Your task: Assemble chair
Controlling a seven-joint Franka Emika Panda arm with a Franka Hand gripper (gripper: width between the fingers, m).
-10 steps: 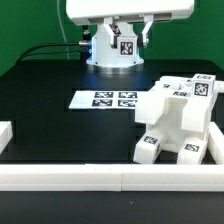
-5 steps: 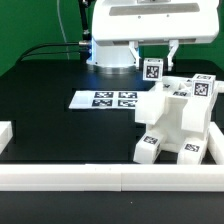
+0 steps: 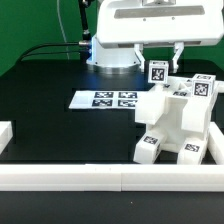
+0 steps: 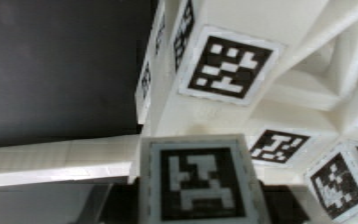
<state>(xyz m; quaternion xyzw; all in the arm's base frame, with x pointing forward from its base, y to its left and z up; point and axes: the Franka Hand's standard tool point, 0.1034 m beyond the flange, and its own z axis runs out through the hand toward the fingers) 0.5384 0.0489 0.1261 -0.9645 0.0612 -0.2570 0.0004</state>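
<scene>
The partly built white chair (image 3: 176,122) stands at the exterior view's right, near the front rail, with tags on several faces. My gripper (image 3: 158,60) hangs just above its back top edge. It is shut on a small white tagged chair piece (image 3: 157,73), which hovers close over the assembly; I cannot tell whether they touch. In the wrist view the held piece (image 4: 197,182) sits between my dark fingers (image 4: 108,203), with my gripper (image 4: 197,207) low in the picture. The chair's tagged slabs (image 4: 229,65) lie right beyond it.
The marker board (image 3: 103,99) lies flat on the black table to the exterior view's left of the chair. A long white border rail (image 3: 100,179) runs along the front, with a short white block (image 3: 5,136) at the left. The arm's base (image 3: 115,55) stands behind.
My gripper has carried the small tagged piece from near the arm's base toward the exterior view's right and down, to just above the chair's top. The chair has not moved.
</scene>
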